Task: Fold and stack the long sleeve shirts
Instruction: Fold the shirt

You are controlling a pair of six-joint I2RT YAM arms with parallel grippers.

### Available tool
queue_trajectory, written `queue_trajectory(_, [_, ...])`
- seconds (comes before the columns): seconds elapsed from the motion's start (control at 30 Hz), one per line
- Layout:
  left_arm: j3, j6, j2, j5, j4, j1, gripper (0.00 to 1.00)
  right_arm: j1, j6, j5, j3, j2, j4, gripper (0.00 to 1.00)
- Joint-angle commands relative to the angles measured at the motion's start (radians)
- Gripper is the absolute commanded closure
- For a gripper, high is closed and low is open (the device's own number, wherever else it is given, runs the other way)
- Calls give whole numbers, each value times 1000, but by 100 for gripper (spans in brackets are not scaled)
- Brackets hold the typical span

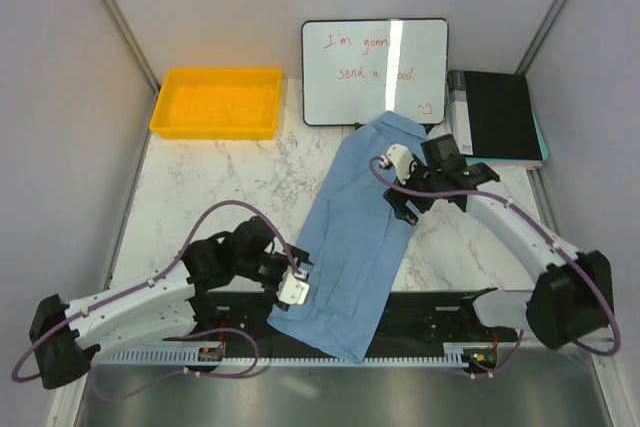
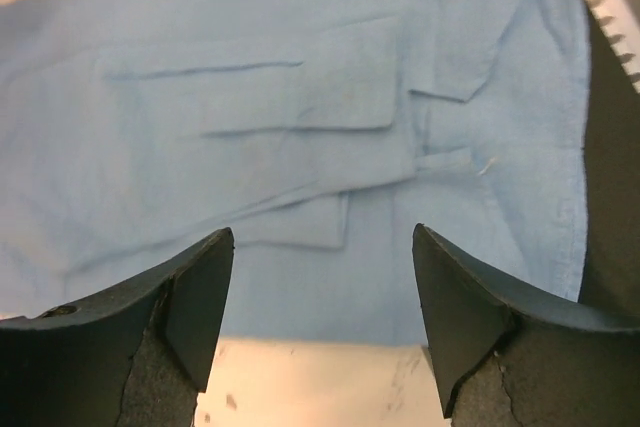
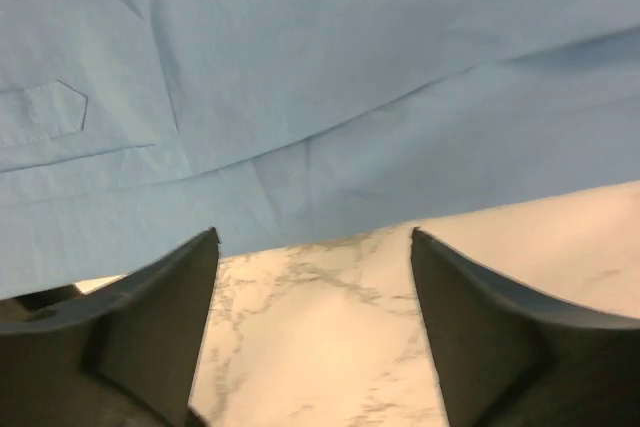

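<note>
Though apparently folded lengthwise, not yet cross-folded or stacked: shirt (image 1: 350, 237), diagonal strip mid-frame on bench (image 1: 200, 187), lower end past its edge. Left jaws, right jaws: open, empty.

The left hand (image 2: 322, 242), spread wide, hangs over the light blue shirt (image 2: 300, 97).
</note>
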Motion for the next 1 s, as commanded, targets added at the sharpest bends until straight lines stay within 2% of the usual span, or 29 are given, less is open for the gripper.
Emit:
queue_trajectory(0.0, [70, -90, -126, 66, -90, 125, 20, 1, 16, -90, 11, -158, 95, 5])
queue_trajectory(0.03, [65, -116, -145, 67, -67, 123, 19, 2, 103, -119, 20, -163, 123, 2])
queue_trajectory(0.1, [42, -68, -173, 110, -26, 125, 14, 2, 131, -221, 65, -146, 123, 2])
queue_trajectory(0.13, [27, -5, -181, 163, -9, 123, 1, 2, 142, -248, 75, -131, 134, 2])
queue_trajectory(0.2, [11, 2, -162, 176, 22, 123, 1, 2, 112, -332, 132, -59, 85, 2])
queue_trajectory(0.23, [63, -4, -114, 152, -15, 129, 1, 20, 124, -346, 144, -19, 71, 2])
queue_trajectory(0.27, [101, 69, -81, 180, -101, 141, 1, 42, 136, -326, 146, -17, 72, 2])
queue_trajectory(0.3, [131, 174, -44, 291, -310, 204, 1, 65, 128, -311, 126, -29, 85, 2])
queue_trajectory(0.33, [140, 315, -12, 338, -360, 239, 1, 139, 122, -240, 91, -95, 153, 2])
queue_trajectory(0.4, [108, 399, -16, 410, -406, 333, 1, 233, 85, -176, -44, -172, 230, 2])
queue_trajectory(0.43, [64, 546, -26, 421, -432, 355, 1, 331, 78, -114, -108, -222, 276, 2])
queue_trajectory(0.5, [24, 685, -47, 470, -480, 428, 2, 434, 43, -58, -159, -249, 292, 5])
queue_trajectory(0.53, [1, 768, -47, 489, -513, 448, 2, 533, 35, -34, -211, -272, 316, 7])
queue_trajectory(0.57, [-7, 805, -24, 501, -535, 461, 4, 572, 29, -26, -236, -282, 330, 8])
queue_trajectory(0.6, [-7, 844, -3, 512, -556, 471, 7, 640, 29, -24, -260, -295, 347, 14])
queue_trajectory(0.67, [-12, 959, 39, 510, -622, 482, 12, 724, 29, -4, -320, -322, 394, 20])
queue_trajectory(0.7, [-16, 1001, 77, 497, -642, 493, 13, 816, 21, 7, -335, -328, 407, 20])
queue_trajectory(0.77, [-30, 1107, 100, 477, -684, 496, 17, 896, -14, 11, -365, -332, 422, 22])
queue_trajectory(0.8, [-33, 1140, 97, 465, -684, 496, 17, 974, -27, 19, -374, -332, 430, 26])
queue_trajectory(0.97, [-44, 1278, 123, 408, -724, 496, 22, 1148, -143, 39, -429, -327, 448, 28])
